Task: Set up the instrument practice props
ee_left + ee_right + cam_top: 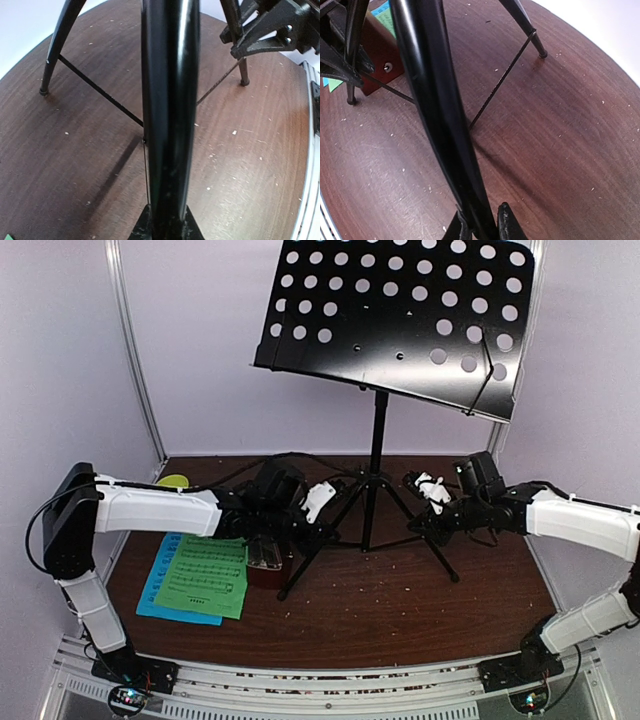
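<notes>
Currently the green sheet (205, 577) is lying over the blue sheet (158, 585) at the near left of the counter (400, 610), neither yet on the stand. Just beside them the metronome (265, 565) is standing with its cover on, right against the stand's left leg (300, 562). Farther in, the left hand (322, 528) is clamping that left leg, which the wrist view is showing pinched between its fingers (141, 231). The right hand (420, 523) is gripping the right leg (437, 552) the same way. Between them the stand (377, 440) is rising upright, carrying the wide desk (400, 310) tilted high at the back, and the bowl (172, 481) is sitting at the far left edge.

The load is looking top-heavy to me, so tipping is the main danger. If one hand is pulling or lifting more than the other, the legs could fold unevenly and the desk swing over. A sideways drag could also knock the metronome down with the left foot, or scrape a foot across the sheets.
</notes>
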You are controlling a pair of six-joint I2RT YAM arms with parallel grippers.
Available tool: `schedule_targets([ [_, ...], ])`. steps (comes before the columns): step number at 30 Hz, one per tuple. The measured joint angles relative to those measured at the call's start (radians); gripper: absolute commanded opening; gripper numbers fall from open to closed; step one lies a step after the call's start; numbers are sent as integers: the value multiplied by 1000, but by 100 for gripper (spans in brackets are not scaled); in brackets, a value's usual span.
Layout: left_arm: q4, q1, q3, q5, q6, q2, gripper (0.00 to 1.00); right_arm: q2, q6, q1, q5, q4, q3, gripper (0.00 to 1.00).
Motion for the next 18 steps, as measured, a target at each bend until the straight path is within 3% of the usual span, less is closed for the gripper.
schedule_targets([
  [8,113,-15,-117,38,-11,-64,0,-84,-11,-38,-101,21,-87,0],
  [18,116,-22,-84,0,-53,-39,0,-9,0,-70,-140,32,-34,0],
])
